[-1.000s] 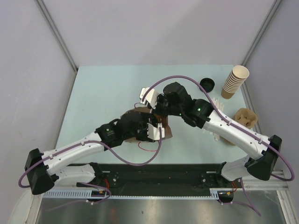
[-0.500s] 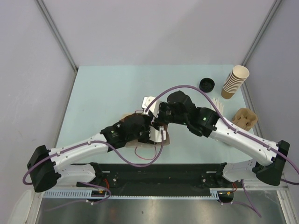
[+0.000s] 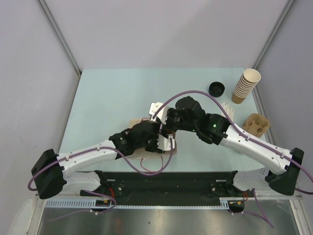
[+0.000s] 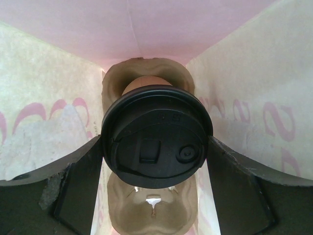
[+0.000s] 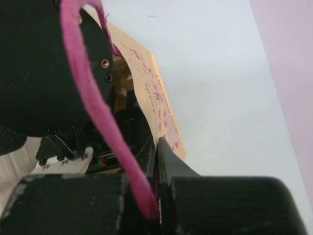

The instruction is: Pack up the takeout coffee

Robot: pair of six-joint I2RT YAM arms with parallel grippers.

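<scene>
Step in hand: lowering the takeout coffee (image 4: 156, 147) into the paper bag (image 4: 254, 98), i.e. the seat-it-in-the-carrier part of packing. L wrist view looked straight down the bag. The left gripper (image 4: 156, 164) had its jaws wide, one finger each side of the cup, w/ the black lid (image 4: 146, 122) filling the gap btwn them and its rim touching both, so read as holding the cup. The pulp carrier (image 4: 146, 218) lay below the jaws, prob. on the bag bottom, w/ pocket edges showing past the lid on the far and near sides. Cup looked lined up over a pocket, but the lid hid the base, so can't tell if it was seated yet. The right gripper (image 5: 157, 164) had its jaws pressed together on the bag's top edge, w/ the bag wall running up and away from the tips, prob. to keep the mouth open. Next move prob. calls for pushing the cup down till it sits, then opening the left jaws and lifting straight out w/o snagging the bag walls close beside the fingers. Right should keep the rim pinched till then. Vs. a sec earlier in top view: left arm had moved lower w/ its wrist over the bag, and right arm had shifted too. Vs. half a sec earlier: almost no change.
</scene>
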